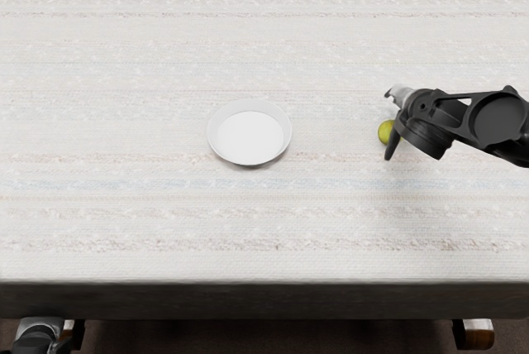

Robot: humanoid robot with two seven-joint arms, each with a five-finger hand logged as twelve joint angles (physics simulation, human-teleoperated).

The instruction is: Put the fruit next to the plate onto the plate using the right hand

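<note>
The plate sits near the middle of the surface. The fruit lies well to its right, level with it. The right hand is close against the fruit's right side. The left hand shows below the near edge, far left.

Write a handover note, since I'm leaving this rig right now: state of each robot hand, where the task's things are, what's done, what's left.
Right robot hand: against the right side of the small yellow-green round fruit; grip cannot be told.
Left robot hand: only a grey part shows at the bottom-left corner; state unclear.
Fruit: on the pale table, well right of the round white plate, which holds nothing.
Done: reach to fruit.
Left: confirm the grasp, lift, carry to the plate, release.
</note>
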